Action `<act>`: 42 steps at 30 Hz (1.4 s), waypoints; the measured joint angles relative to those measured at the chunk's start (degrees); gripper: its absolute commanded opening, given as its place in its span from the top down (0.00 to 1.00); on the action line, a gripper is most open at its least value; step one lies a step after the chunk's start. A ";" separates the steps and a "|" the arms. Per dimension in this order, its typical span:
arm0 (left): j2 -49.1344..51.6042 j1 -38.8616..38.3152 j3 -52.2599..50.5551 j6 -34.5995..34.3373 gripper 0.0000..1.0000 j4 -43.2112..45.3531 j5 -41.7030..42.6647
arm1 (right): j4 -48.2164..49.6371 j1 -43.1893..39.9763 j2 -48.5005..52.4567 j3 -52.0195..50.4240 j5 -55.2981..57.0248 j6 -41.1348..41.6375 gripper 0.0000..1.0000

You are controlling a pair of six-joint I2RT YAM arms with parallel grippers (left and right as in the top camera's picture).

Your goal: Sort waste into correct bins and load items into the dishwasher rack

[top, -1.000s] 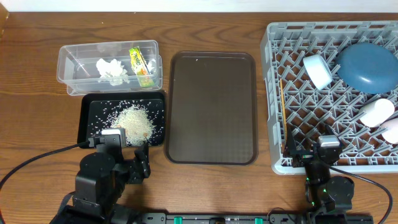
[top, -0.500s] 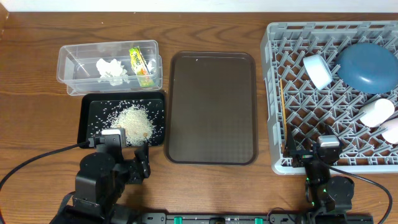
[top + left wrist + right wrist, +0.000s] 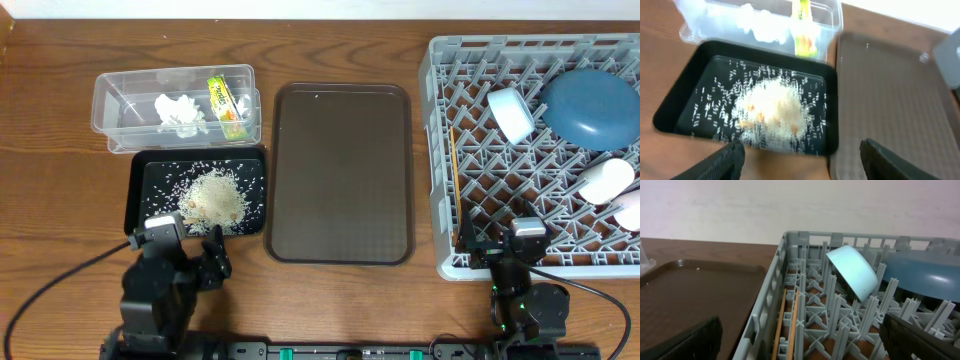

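The clear tub (image 3: 110, 100) at the back left holds the white tissue (image 3: 180, 112) and the yellow-green wrapper (image 3: 226, 104). The black tray (image 3: 136, 190) in front of it holds the rice heap (image 3: 214, 195), also in the left wrist view (image 3: 774, 107). The grey rack (image 3: 470, 180) on the right holds the dark blue bowl (image 3: 590, 108), light blue bowl (image 3: 512, 113), white cup (image 3: 606, 180), pinkish cup (image 3: 631, 209) and chopsticks (image 3: 453, 165). My left gripper (image 3: 800, 162) is open and empty, just in front of the black tray. My right gripper (image 3: 800, 340) is open and empty at the rack's front edge.
A large brown serving tray (image 3: 342, 170) lies between the bins and the rack. Cables run from both arms along the table's front edge. The rack's wall (image 3: 765, 315) stands right before the right gripper.
My left arm has moved a little lower and a little left, still at the black tray's front edge. The right arm has not moved.
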 measured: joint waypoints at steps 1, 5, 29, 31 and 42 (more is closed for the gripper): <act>-1.77 0.42 -2.14 0.17 0.23 2.16 0.02 | 0.07 0.00 0.00 0.00 0.00 0.00 0.01; -8.22 1.75 -10.82 0.39 0.23 11.13 0.02 | 0.02 0.00 0.00 0.00 0.00 0.00 0.01; -13.94 2.84 -29.00 17.35 0.23 39.23 3.89 | 0.04 0.00 -0.02 0.00 0.00 0.00 0.01; -13.94 2.84 -29.00 17.35 0.23 39.23 3.91 | 0.04 0.00 -0.02 0.00 0.00 0.00 0.01; -13.94 2.84 -28.98 17.35 0.23 39.23 3.91 | 0.02 0.00 -0.02 0.00 0.00 0.00 0.01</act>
